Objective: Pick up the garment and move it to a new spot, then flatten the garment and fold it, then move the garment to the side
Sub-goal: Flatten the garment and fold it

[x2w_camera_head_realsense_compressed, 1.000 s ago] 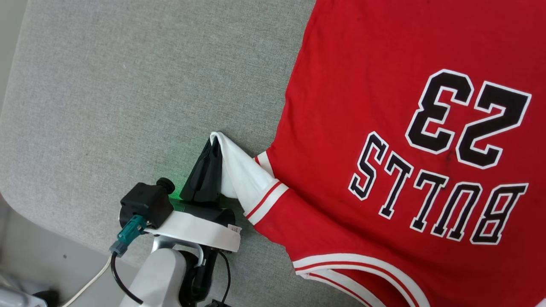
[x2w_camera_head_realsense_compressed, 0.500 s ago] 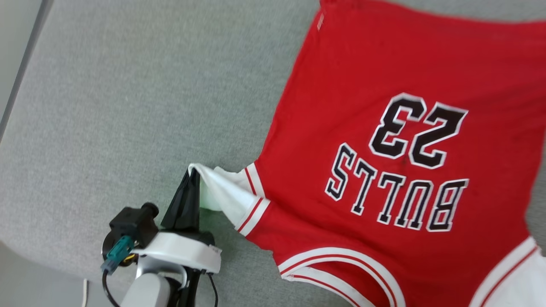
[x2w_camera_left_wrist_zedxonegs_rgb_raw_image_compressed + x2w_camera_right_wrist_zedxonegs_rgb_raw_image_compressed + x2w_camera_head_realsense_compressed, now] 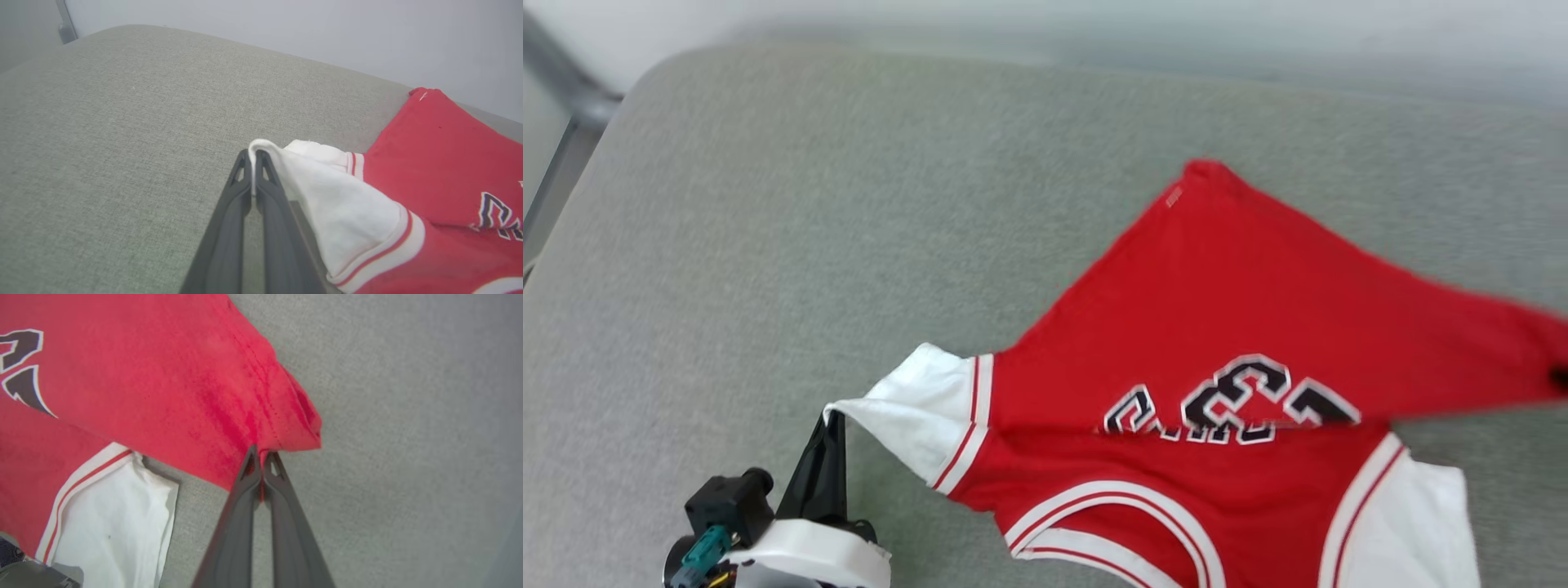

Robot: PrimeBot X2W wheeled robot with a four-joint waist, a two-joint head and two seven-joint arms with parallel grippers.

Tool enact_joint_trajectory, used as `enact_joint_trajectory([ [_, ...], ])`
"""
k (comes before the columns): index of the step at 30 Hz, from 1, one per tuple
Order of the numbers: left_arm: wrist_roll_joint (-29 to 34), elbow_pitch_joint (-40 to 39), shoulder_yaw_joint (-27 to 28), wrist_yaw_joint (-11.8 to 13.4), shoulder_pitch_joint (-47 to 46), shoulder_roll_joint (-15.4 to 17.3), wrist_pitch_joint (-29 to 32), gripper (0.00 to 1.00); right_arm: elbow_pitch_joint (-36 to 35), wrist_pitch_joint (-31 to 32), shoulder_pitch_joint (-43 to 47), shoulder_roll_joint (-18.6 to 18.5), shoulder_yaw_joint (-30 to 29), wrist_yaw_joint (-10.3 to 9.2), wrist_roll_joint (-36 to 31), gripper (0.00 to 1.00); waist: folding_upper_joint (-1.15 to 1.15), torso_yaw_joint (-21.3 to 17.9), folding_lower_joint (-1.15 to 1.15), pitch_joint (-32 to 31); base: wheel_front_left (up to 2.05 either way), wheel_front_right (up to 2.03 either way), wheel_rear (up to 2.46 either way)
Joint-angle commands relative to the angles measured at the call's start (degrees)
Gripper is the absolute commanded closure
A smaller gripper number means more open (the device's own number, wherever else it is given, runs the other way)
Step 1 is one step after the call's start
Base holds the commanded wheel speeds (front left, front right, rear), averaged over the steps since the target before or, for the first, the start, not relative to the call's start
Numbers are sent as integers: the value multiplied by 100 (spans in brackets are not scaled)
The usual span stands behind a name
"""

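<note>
The garment (image 3: 1217, 294), a red jersey with white sleeves, lies on the grey cushion (image 3: 768, 245), collar toward me. My left gripper (image 3: 832, 415) is shut on the tip of its white left sleeve (image 3: 915, 408); the left wrist view shows cloth pinched between the fingertips (image 3: 253, 153). My right gripper (image 3: 261, 451) is shut on a red hem corner (image 3: 294, 428), held off the surface. That raised hem side folds over the black-and-white lettering (image 3: 1225, 400), hiding its lower half. The other white sleeve (image 3: 1413, 523) lies flat.
The grey cushion reaches a rounded far-left corner, with a metal bar (image 3: 572, 106) beyond it. A pale wall (image 3: 286, 24) rises behind the far edge. Bare cushion stretches left of the garment and past its right hem (image 3: 408, 416).
The head camera has tilted up, so the picture shifted. The right gripper has shut on the hem corner and lifted it, folding red cloth over the lettering. The left gripper keeps the sleeve.
</note>
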Motion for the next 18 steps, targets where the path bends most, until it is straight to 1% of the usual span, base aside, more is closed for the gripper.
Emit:
enact_joint_trajectory([
  [1,-41,-40,36,33,113,42,17,100,-91,-103,556,-42,-91,-6,124,100,0,-286,1,-312,0,0,0],
  [5,-91,-105,84,67,243,87,31,100,-218,-159,1554,-69,-203,-6,264,100,0,-447,1,-412,0,0,0],
  [10,-116,-163,109,102,346,123,67,100,-300,-235,2597,111,-330,-6,385,100,0,-565,1,-458,0,0,0],
  [14,-132,-189,109,113,386,151,74,100,-306,-318,3285,322,-442,-6,419,100,0,-601,1,-459,0,0,0],
  [16,-137,-196,105,119,384,156,78,100,-305,-351,3423,364,-453,-6,393,100,0,-607,1,-453,0,0,0],
  [18,-146,-202,104,127,368,166,72,100,-301,-375,3609,493,-447,-6,355,100,0,-616,1,-438,0,0,0],
])
